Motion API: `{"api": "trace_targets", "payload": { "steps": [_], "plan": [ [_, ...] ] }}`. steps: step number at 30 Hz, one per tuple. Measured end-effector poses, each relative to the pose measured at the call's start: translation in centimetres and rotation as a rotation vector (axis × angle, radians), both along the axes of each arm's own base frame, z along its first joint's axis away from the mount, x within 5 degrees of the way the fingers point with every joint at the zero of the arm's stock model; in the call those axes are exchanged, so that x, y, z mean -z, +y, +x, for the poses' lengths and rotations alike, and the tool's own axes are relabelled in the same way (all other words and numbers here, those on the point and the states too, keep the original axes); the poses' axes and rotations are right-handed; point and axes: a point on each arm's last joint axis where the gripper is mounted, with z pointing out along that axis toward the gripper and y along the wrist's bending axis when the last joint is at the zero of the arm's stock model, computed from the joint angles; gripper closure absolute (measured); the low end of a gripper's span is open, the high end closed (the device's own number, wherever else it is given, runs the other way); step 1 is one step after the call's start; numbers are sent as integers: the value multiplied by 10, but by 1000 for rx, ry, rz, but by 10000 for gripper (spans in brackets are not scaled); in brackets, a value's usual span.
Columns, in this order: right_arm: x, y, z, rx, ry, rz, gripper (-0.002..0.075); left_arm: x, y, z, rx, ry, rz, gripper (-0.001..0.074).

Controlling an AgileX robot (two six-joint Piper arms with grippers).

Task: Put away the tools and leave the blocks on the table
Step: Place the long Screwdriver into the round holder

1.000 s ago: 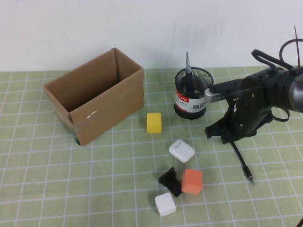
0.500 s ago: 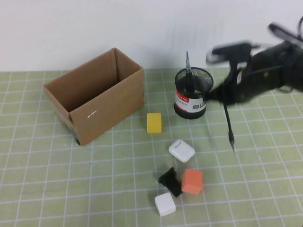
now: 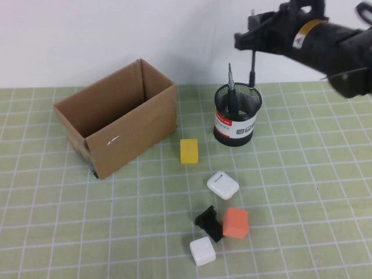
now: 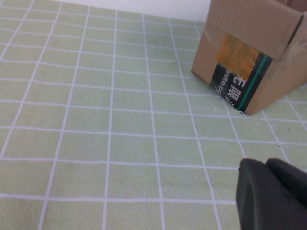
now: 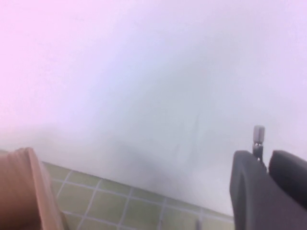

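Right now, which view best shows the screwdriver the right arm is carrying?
The high view: the right gripper holds the screwdriver upright above the mesh cup. The right wrist view shows only its end between the fingers. The left wrist view, with the left gripper, shows none.

Light was even and bright across the mat, seemingly from overhead, with only short soft shadows under the box, the cup and the blocks. The high view was sharp except for slight blur on the right gripper. The right wrist view was washed out, pinkish and hazy. The left gripper showed as a dark out-of-focus mass.
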Motion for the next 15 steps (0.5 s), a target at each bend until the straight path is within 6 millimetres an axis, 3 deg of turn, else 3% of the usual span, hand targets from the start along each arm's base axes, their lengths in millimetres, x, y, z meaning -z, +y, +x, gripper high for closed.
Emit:
{"api": "trace_targets", "payload": {
  "steps": [10, 15],
  "plan": [
    [57, 24, 21, -96, -39, -108, 711, 0, 0, 0, 0, 0, 0, 739],
    [67, 25, 23, -103, -26, -138, 655, 0, 0, 0, 0, 0, 0, 739]
  ]
}}
